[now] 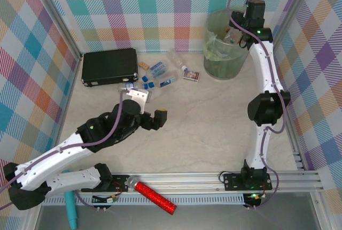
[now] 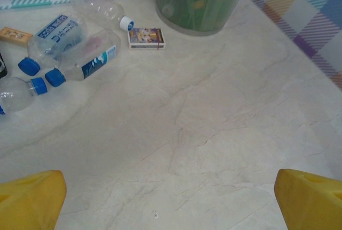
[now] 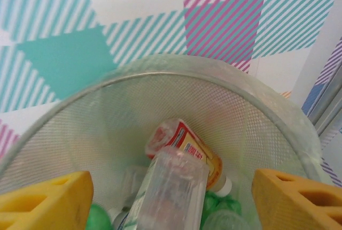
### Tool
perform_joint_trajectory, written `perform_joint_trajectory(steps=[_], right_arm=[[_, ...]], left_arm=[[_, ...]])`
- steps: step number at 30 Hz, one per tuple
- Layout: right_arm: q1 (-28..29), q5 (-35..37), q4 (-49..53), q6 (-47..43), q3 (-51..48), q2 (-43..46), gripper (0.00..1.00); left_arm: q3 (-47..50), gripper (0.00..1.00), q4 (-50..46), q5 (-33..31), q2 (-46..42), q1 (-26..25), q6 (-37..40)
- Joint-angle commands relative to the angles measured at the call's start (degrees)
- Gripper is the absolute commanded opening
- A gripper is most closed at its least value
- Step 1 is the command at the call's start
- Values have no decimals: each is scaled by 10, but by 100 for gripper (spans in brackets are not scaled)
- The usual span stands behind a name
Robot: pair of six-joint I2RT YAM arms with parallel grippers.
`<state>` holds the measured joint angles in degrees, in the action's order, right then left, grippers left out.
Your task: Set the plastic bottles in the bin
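Along the near edge of the table (image 1: 214, 133), a red glittery cylinder (image 1: 155, 197) lies slantwise on the metal rail (image 1: 203, 179). Just beyond, over the left half of the pale marbled top, your left claw (image 2: 171, 203) hangs with its yellow fingers (image 2: 29, 198) spread fully wide, holding and touching nothing.

Farther in, toward the far left corner, the plastic bottles (image 2: 80, 61) on the table lie on their sides in a loose cluster: clear, thin-walled, with blue labels and blue caps, plus one plain clear one with a white cap (image 2: 99, 9) nearest the far edge. A small flat printed box (image 2: 146, 37) lies just beside that cap, between the cluster and the bin (image 2: 197, 13). A flat black rectangular case (image 1: 109, 66) sits left of the bottles.

At the far right corner stands the bin: round, translucent greenish-grey, its wall finely meshed under a clear liner. Inside you can see green bottles (image 3: 216, 202) at the bottom, a clear one with a red and orange label (image 3: 187, 147) leaning toward the far wall, and a clear bottle (image 3: 173, 176) standing in the middle. Your right claw (image 3: 171, 187) is above the bin's mouth, fingers well apart on either side of that clear bottle, neither touching it, so it grips nothing.
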<state>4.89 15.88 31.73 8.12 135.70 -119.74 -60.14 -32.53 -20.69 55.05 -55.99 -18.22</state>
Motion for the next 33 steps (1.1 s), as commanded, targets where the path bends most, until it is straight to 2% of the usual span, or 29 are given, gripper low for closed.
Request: perform_joint_trajectory(steps=[1, 8, 9, 10, 15, 23, 28, 33], right_arm=[[20, -27, -5, 14, -63, 86, 79], [42, -71, -81, 56, -312, 256, 88], [43, -80, -98, 67, -354, 284, 91], [45, -89, -114, 72, -392, 307, 99], [55, -115, -160, 110, -557, 417, 99], [70, -172, -233, 169, -776, 555, 99], [77, -221, -287, 194, -881, 609, 99], [81, -257, -344, 203, -955, 627, 99]], left_arm=[[7, 100, 29, 1, 31, 14, -5], [16, 99, 81, 49, 99, 63, -10], [15, 100, 85, 55, 110, 71, -11], [14, 99, 89, 59, 118, 78, -10], [16, 100, 123, 87, 165, 121, -3], [-27, 100, 135, 82, 286, 179, 15], [-80, 100, 136, 93, 372, 217, 24], [-148, 100, 138, 109, 445, 248, 36]])
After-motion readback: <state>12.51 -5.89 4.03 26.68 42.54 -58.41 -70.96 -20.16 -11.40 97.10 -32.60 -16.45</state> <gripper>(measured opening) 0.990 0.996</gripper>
